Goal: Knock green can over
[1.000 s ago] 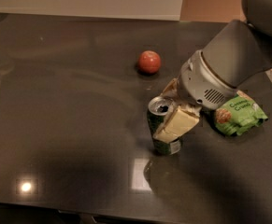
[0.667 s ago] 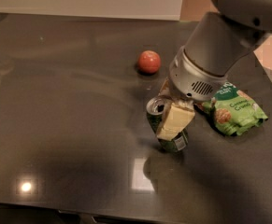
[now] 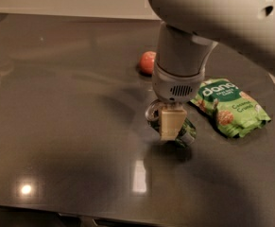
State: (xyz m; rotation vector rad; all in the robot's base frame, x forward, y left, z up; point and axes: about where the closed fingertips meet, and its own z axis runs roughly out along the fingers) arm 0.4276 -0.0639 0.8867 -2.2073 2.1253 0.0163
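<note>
The green can (image 3: 188, 131) is on the dark glossy table (image 3: 56, 126) near the middle. It is tilted, with its silver top at the left and its green body showing to the lower right. My gripper (image 3: 171, 124) hangs from the grey arm that comes in from the upper right. Its cream-coloured tip is right over and against the can and hides the can's middle.
An orange-red ball (image 3: 148, 62) lies behind the arm, partly hidden by it. A flat bright-green snack bag (image 3: 229, 107) lies to the right of the can. The table's front edge runs along the bottom of the view.
The arm has swung left and now stands over the can. The can has gone from upright to tilted, with its top toward the left.
</note>
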